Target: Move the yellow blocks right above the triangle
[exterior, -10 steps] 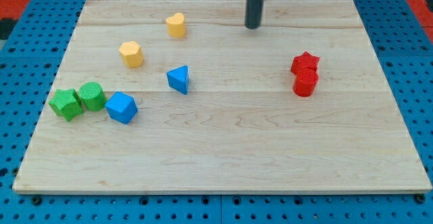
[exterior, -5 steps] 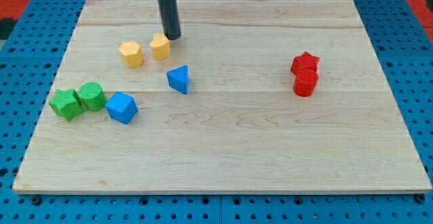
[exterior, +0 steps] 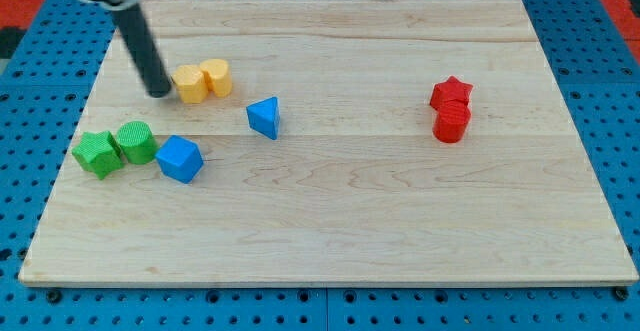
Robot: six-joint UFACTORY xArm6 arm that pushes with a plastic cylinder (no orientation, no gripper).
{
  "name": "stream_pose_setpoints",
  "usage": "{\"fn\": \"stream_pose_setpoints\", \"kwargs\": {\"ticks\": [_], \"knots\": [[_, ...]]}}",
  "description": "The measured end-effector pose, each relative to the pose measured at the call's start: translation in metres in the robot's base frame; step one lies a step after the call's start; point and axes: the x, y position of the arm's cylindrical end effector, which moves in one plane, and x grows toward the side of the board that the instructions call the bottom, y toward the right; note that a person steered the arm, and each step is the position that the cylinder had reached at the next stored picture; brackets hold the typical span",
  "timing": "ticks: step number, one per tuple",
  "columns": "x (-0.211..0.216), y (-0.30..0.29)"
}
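Observation:
Two yellow blocks sit touching side by side at the board's upper left: a hexagon-like one (exterior: 189,83) and a heart-like one (exterior: 216,76) to its right. The blue triangle (exterior: 265,117) lies below and to the right of them. My tip (exterior: 160,93) rests on the board just left of the left yellow block, close to or touching it. The rod leans up towards the view's top left.
A green star (exterior: 97,154), a green cylinder (exterior: 136,141) and a blue cube-like block (exterior: 180,158) stand in a row at the left. A red star (exterior: 452,93) and a red cylinder (exterior: 452,123) touch at the right. The wooden board (exterior: 330,231) lies on blue pegboard.
My tip swept from the board's top centre leftward, pushed the heart-like yellow block down and left against the other yellow block, then went round to that block's left side.

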Motion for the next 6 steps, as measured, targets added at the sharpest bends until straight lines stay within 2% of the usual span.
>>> {"fn": "stream_pose_setpoints", "kwargs": {"ticks": [1, 2, 3, 5, 6], "knots": [[-0.018, 0.031], [-0.032, 0.033], [-0.037, 0.069], [-0.074, 0.116], [-0.062, 0.117]]}}
